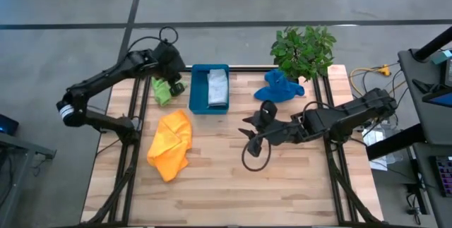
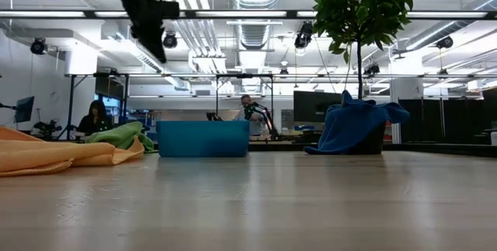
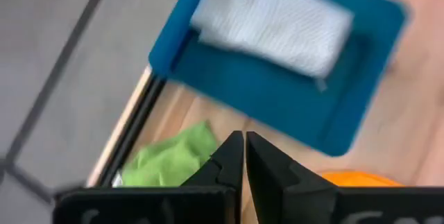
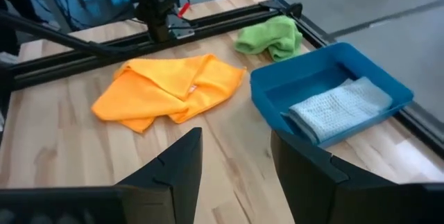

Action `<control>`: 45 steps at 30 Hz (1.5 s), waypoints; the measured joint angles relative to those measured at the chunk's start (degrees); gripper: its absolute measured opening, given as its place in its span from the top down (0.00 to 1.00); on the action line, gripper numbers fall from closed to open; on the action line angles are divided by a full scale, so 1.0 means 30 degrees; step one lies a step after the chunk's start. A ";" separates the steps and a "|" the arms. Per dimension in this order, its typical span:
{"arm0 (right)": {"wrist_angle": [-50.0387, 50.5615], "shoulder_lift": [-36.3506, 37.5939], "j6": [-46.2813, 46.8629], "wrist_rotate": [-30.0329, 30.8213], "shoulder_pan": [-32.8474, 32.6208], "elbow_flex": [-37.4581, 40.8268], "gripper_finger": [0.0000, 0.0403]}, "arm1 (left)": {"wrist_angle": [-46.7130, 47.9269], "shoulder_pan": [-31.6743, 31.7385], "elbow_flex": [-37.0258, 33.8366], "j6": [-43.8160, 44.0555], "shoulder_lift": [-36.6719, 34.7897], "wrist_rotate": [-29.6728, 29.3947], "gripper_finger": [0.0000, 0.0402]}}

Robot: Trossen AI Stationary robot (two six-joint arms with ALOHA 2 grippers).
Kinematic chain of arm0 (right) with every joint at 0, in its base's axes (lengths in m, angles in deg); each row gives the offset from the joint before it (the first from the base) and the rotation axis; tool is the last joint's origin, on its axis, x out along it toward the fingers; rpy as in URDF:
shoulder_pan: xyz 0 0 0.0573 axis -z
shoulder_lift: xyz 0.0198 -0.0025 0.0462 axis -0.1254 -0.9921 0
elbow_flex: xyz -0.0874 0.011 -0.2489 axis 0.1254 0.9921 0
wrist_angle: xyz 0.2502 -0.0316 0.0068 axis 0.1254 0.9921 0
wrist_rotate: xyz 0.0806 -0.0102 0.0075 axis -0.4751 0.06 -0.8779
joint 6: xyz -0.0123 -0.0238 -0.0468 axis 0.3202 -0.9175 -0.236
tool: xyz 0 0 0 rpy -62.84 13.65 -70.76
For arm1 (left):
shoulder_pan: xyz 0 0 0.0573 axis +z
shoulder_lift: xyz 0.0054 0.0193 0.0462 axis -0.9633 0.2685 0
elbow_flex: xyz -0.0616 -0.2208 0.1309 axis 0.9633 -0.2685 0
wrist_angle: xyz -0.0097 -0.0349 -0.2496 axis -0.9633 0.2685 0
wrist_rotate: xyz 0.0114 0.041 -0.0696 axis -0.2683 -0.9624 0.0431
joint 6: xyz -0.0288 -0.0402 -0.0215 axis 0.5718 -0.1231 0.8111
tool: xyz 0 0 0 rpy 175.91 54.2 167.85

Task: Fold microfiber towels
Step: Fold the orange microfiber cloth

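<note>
Folded grey towel (image 1: 217, 87) lies lengthwise in teal tray (image 1: 198, 99), waffle-textured; left gripper (image 1: 174, 81) closed empty, right gripper (image 1: 251, 137) parted, empty.

The left arm reaches from the near-left side of the pale wooden slatted desk (image 1: 233, 178) toward its far-left corner, elbow bent, wrist raised above the surface. Its tool (image 3: 243, 156) hangs clear of the desk with both dark fingers pressed together, nothing between them. The right arm stretches in from the desk's right edge toward its middle, held high, its tool (image 4: 234, 156) parted and empty.
</note>
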 joint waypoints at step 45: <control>0.2629 0.0634 0.5665 -0.0604 -0.3423 0.0124 0.59 | 0.0845 -0.3632 -0.3975 -0.8543 0.7770 -0.0097 0.97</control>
